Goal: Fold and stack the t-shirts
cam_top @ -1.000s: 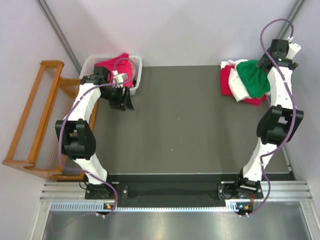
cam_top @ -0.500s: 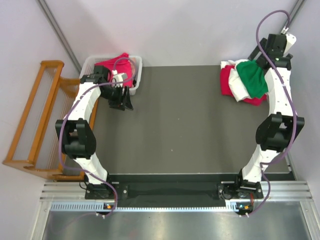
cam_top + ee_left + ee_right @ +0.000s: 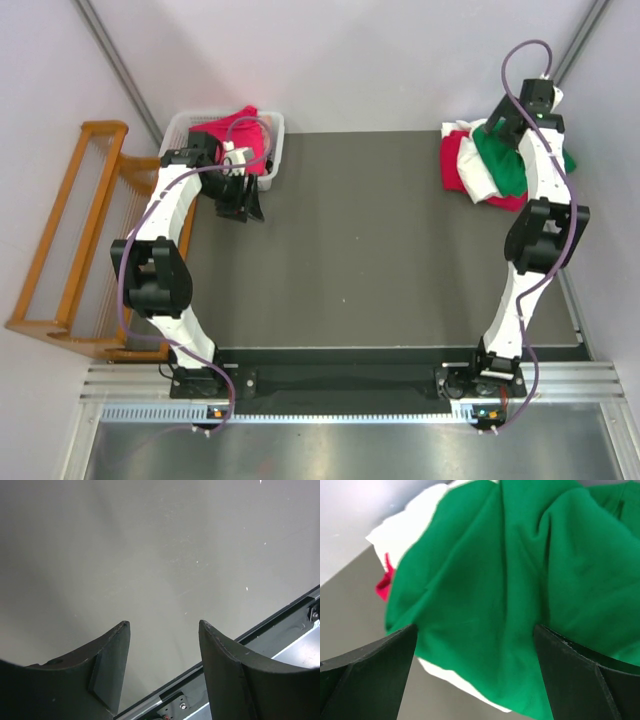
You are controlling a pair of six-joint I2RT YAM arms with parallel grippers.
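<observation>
While your left gripper (image 3: 162,626) stays parted and empty above the table (image 3: 150,545) beside the basket (image 3: 276,150), your right gripper (image 3: 475,630) has swung inward at the far right corner. Its jaws are wide, grasping nothing, over the green t-shirt (image 3: 520,570) heaped on the white one (image 3: 410,525) and the crimson one (image 3: 382,586).
</observation>
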